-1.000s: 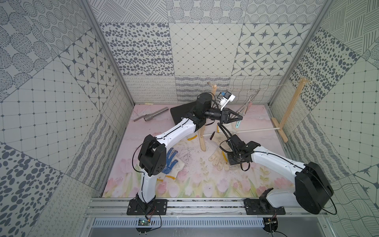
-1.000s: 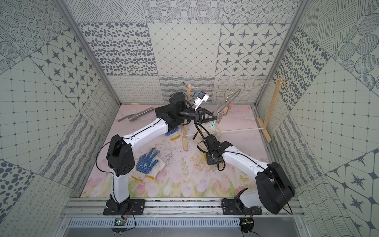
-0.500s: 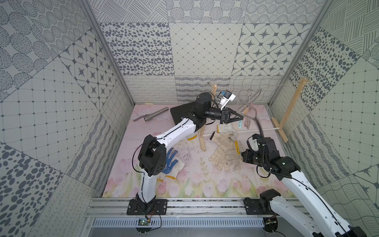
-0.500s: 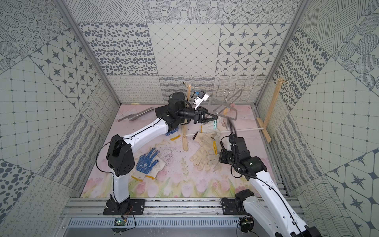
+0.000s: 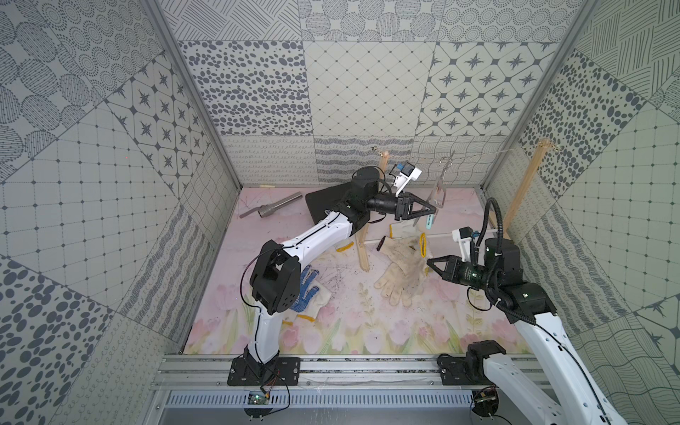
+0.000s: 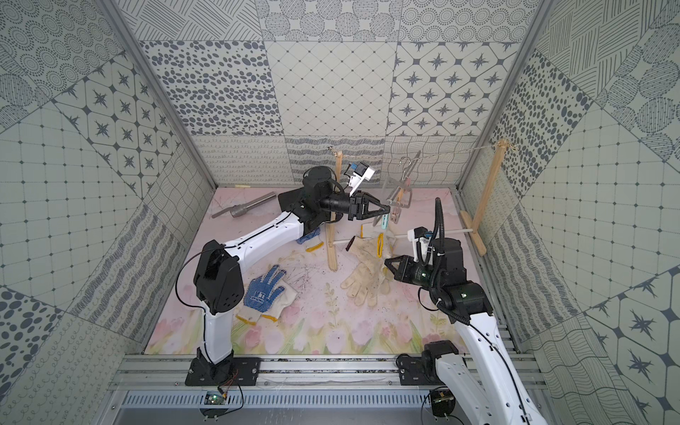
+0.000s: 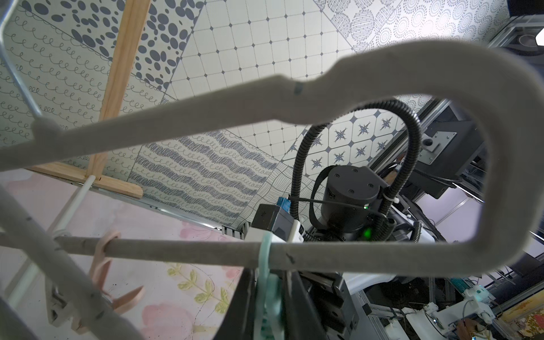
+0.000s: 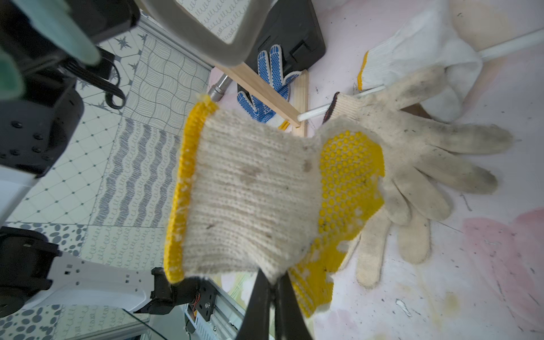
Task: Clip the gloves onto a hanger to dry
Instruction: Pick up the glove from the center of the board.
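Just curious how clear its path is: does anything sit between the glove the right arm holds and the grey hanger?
Nothing visible does. The yellow-dotted glove in the right fingers has open air up to the hanger; there the left fingers hold a teal peg on its bar.

The hanger point(image 7: 382, 73) is grey and fuzzy, with long thin loops. Its metal hook point(image 5: 446, 162) is up at the string point(image 5: 478, 155), and it hangs tilted. A pink peg point(image 7: 101, 259) and a green peg point(image 7: 265, 265) sit on its bar. The yellow-dotted glove point(image 8: 250, 200) hangs in the air above the mat point(image 5: 349, 323). Dirty cream gloves point(image 5: 399, 276) lie piled just beside it. A blue-dotted glove point(image 6: 265, 290) lies flat, palm up, well apart.
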